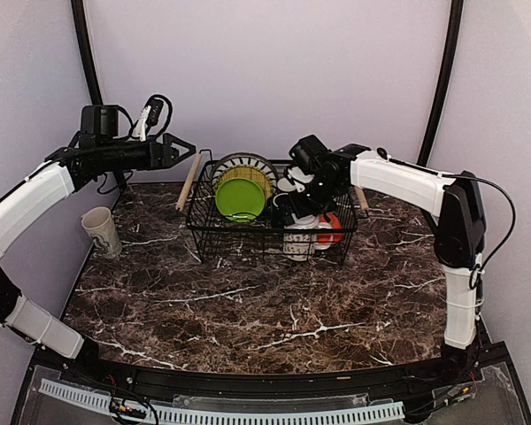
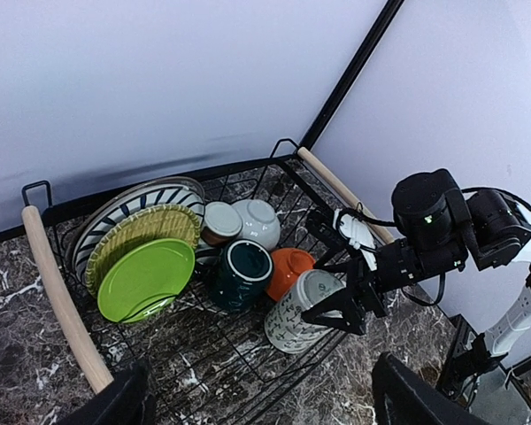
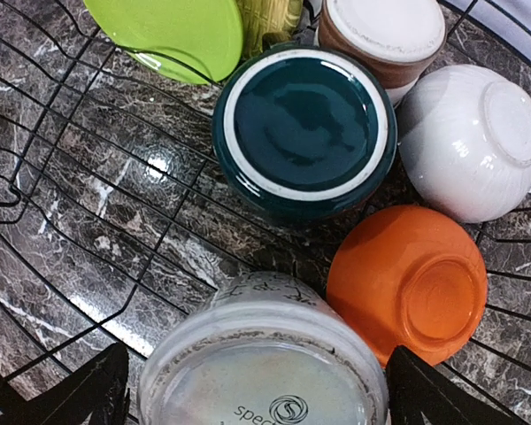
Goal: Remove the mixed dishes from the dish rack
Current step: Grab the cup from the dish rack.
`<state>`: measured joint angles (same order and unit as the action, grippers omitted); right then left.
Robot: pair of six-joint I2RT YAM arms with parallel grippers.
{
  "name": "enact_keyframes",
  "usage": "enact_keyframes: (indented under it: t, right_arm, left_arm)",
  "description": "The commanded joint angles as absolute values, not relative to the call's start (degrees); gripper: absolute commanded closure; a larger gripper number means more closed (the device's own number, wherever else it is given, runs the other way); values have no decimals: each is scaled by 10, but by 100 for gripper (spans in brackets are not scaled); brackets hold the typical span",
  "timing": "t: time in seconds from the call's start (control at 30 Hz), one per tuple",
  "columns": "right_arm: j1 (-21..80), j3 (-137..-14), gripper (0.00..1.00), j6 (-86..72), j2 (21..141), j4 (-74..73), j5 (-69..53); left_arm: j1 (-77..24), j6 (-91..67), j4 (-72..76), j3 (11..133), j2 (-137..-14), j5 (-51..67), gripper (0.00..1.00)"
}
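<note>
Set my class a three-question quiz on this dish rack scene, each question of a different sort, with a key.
1. True or false: a pale mug stands on the table, left of the rack.
2. The right tool hangs open around which dish? A orange bowl; B upturned patterned mug; C lime plate.
3. Fill in: the green mug sits in the rack with its ___ facing up.
Key: 1 true; 2 B; 3 base.
</note>
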<state>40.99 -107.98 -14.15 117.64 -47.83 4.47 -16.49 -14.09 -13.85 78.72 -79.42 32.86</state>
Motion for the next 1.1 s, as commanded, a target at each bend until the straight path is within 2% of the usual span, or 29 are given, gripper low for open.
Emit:
enact_keyframes:
  t: [0.0, 0.3, 0.5, 0.63, 0.73, 0.8, 1.07]
  right_arm:
    - [413, -1107, 1, -126, 1194, -529, 38]
    - [413, -1137, 2, -118, 1232, -569, 23]
    - [408, -1141, 11, -119, 1248, -567, 17]
    - [406, -1132, 20, -115, 1244, -553, 12]
    - [404, -1119, 32, -114, 1233, -535, 4]
    - [404, -1112, 36, -114, 1223, -522, 3]
    - [402, -1076, 66, -124, 1169, -447, 3]
  left_arm:
    - [-197, -120, -171, 789, -787, 329, 17]
    - [-238, -129, -180, 770, -783, 305, 17]
    - [-256, -129, -176, 759, -780, 288, 17]
    - [-265, -141, -171, 757, -778, 286, 17]
    - [-270, -147, -168, 751, -775, 282, 17]
    - [-271, -150, -168, 749, -774, 279, 17]
    - [-279, -169, -164, 747, -775, 273, 17]
